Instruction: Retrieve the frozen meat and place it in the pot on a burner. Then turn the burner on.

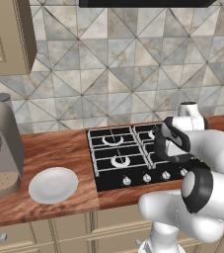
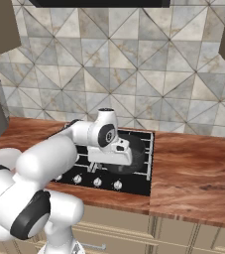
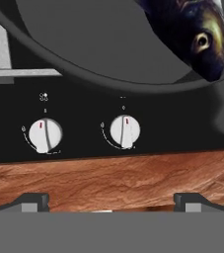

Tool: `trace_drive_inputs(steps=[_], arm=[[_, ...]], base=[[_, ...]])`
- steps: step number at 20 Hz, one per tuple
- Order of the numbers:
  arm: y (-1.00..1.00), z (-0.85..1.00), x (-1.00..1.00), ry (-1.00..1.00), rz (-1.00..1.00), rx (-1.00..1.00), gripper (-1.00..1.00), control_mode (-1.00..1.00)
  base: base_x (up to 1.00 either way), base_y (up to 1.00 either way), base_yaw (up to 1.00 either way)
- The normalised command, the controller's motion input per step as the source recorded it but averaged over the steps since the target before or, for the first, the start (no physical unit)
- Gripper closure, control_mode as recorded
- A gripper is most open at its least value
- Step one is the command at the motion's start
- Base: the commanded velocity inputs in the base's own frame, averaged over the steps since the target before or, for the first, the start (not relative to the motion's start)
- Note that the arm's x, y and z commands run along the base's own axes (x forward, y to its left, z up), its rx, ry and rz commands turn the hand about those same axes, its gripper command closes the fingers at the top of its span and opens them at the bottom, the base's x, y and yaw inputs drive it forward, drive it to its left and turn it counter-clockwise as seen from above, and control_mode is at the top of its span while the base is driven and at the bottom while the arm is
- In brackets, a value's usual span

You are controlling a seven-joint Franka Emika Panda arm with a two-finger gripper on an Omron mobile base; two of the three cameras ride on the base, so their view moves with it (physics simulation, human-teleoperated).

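Fish (image 3: 195, 34) is already in the pot (image 3: 98, 44), lying against its far right side, so we read the placing as done. Pot sits on the front right burner of the cooktop (image 1: 106, 173); from the right base camera its dark rim (image 2: 139, 151) shows just behind the hand. The burner itself is hidden under the pot.

Step in hand, as we judge it: turning the burner on.

- Two white knobs face the hand camera: left knob (image 3: 45, 135) and right knob (image 3: 125, 131), both with red marks pointing roughly up, so probably both off.
- Right knob sits nearer below the pot; we guess it's the one, but the panel marks are too small to confirm.
- Next move needs the hand to go forward and down to that knob, centre the fingers on it, close, then rotate.

Gripper (image 3: 111, 200): fingertips wide apart, nothing between them, low over the wooden counter edge (image 3: 108, 178), short of the knob row.

Arm pose: elbow folded high at the base, forearm reaching out over the front of the cooktop, wrist (image 2: 106, 135) bent so the hand looks at the knob panel. White plate (image 1: 53, 185) sits on the counter left of the cooktop, well apart.
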Motion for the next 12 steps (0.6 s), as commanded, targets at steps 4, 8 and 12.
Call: trace_drive_inputs(steps=[4,8,12], arm=[[0.00,0.00,0.00,0.00,0.00,0.00,-1.00,-1.00],[0.00,-0.07,0.00,0.00,0.00,0.00,-1.00,-1.00],[0.00,-0.11,0.00,0.00,0.00,0.00,-1.00,-1.00]], base=[[0.00,0.00,0.00],[0.00,0.00,0.00],[0.00,0.00,0.00]])
